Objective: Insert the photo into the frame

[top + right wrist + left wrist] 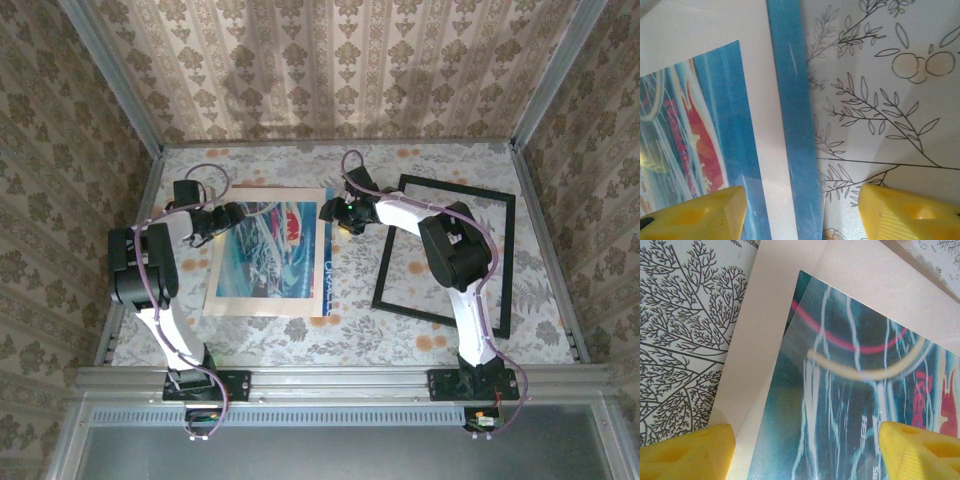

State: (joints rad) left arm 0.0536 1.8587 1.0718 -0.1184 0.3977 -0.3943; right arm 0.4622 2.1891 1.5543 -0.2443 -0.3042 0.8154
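Mid-table, photo [265, 270] lies flat: teal-blue swirls, red accents, cream border, blue strip possibly underneath. Floral tabletop [300, 340], damask wallpaper [330, 60]. Left gripper [232, 215], right gripper [330, 210]: both 2 open.

Frame [508, 262] partly behind the right arm [452, 248]

Photo [268, 255] — teal, blue and white swirls, red accents, cream border, blue strip along one edge. Frame [509, 262] — plain black. Table [300, 340]: pale cloth, grey leaf-and-branch line drawing, orange blossoms. Walls [330, 60]: beige damask stripes.
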